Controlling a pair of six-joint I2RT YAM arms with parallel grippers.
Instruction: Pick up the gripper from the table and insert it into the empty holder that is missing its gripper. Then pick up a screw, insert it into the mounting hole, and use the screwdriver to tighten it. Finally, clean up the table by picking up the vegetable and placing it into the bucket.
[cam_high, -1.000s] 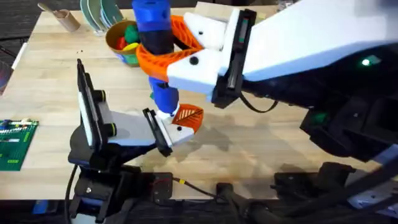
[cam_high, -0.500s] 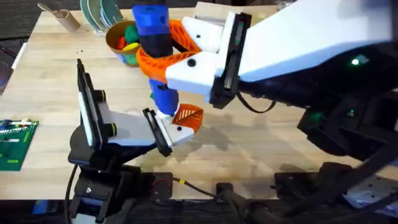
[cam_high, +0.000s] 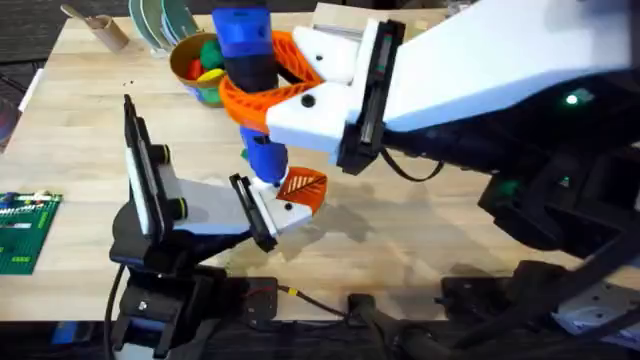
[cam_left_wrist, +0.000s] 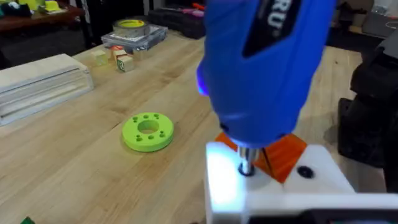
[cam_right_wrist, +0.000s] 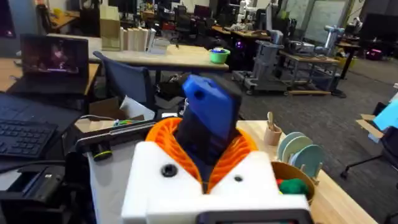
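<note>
Now right claw (cam_high: 262, 88) clamped on screwdriver (cam_high: 248, 60), left claw unclear: keep bit upright on holder (cam_left_wrist: 273, 193) screw, press lightly.

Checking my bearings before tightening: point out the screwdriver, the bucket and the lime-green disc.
screwdriver (cam_high: 246, 50), overhead view, on its blue body.
bucket (cam_high: 186, 62), overhead view, on its yellow-orange rim.
lime-green disc (cam_left_wrist: 148, 132), left wrist view, on its top face.

Screwdriver (cam_high: 250, 70) upright at table (cam_high: 80, 110) centre, held in right gripper (cam_high: 270, 85), tip down on holder (cam_high: 285, 212) in left gripper (cam_high: 262, 212) at near edge. Bucket (cam_high: 196, 62) behind screwdriver on the left, plates (cam_high: 160, 22) behind it. Circuit board (cam_high: 25, 230) at near left edge; disc (cam_left_wrist: 148, 132) on table beyond holder.
</note>
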